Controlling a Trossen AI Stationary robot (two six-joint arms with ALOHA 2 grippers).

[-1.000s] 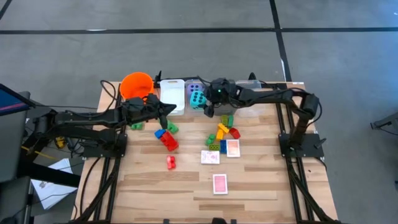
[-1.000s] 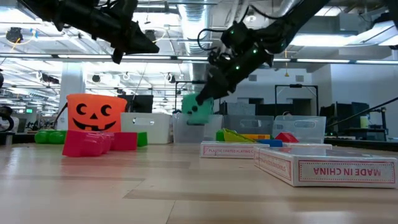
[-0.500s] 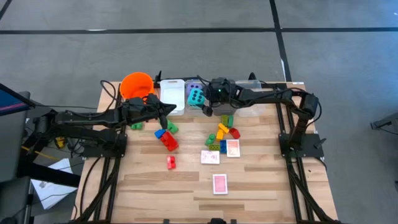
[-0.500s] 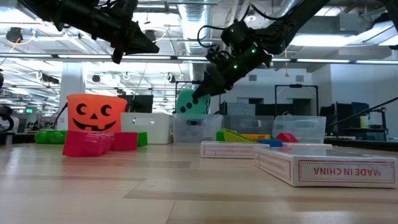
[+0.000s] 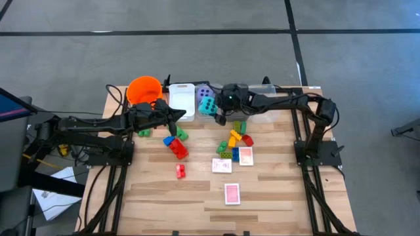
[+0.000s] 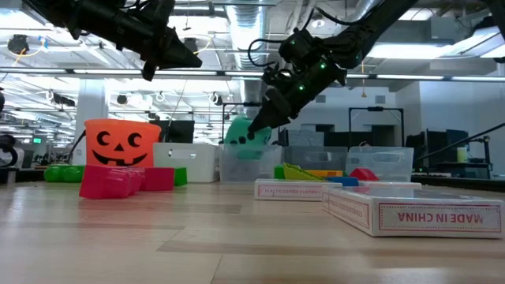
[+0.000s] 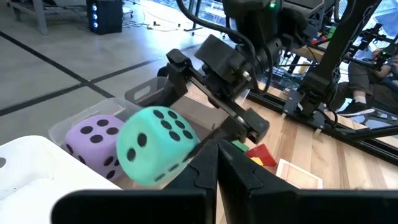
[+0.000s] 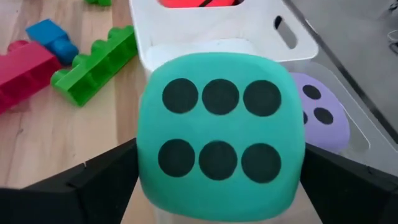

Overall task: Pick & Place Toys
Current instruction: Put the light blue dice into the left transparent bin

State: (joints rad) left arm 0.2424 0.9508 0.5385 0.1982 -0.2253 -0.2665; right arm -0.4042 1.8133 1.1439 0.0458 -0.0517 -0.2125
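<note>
Grey floor all round, light wooden table in the middle of the high view. Orange bucket near the table's upper left corner, white bin just right of it, clear bin next along the top edge. Right gripper reaching in from the right of the frame to upper centre, fingers open around the teal die, one on either side of it in the right wrist view. Die let go at the clear bin's rim; touching the bin or not, hard to tell. Purple die already lying inside that bin, just beside the teal one. Left gripper poised left of centre, above the table near the white bin, fingers pressed together and holding nothing. Loose bricks scattered at mid-table, a second cluster to their right. Pink-backed cards lower down, toward the bottom centre
</note>
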